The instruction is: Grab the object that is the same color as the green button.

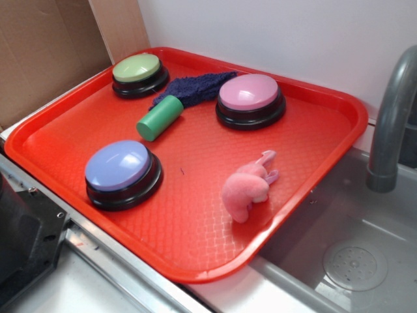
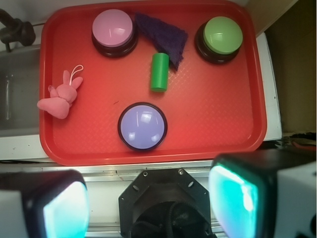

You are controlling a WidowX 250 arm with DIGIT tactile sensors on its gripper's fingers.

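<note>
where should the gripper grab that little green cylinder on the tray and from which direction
Probably from straight above, closing across the round sides at the middle of the green cylinder. It lies on its side on the red tray, and its far end touches the blue cloth.

My gripper (image 2: 148, 203) shows only blurred pads (image 2: 67, 206), cropped by the wrist view's lower edge. The faucet (image 1: 394, 124) is cut off at the exterior view's right edge.

No readable text, labels, brands or numbers on anything in view.
</note>
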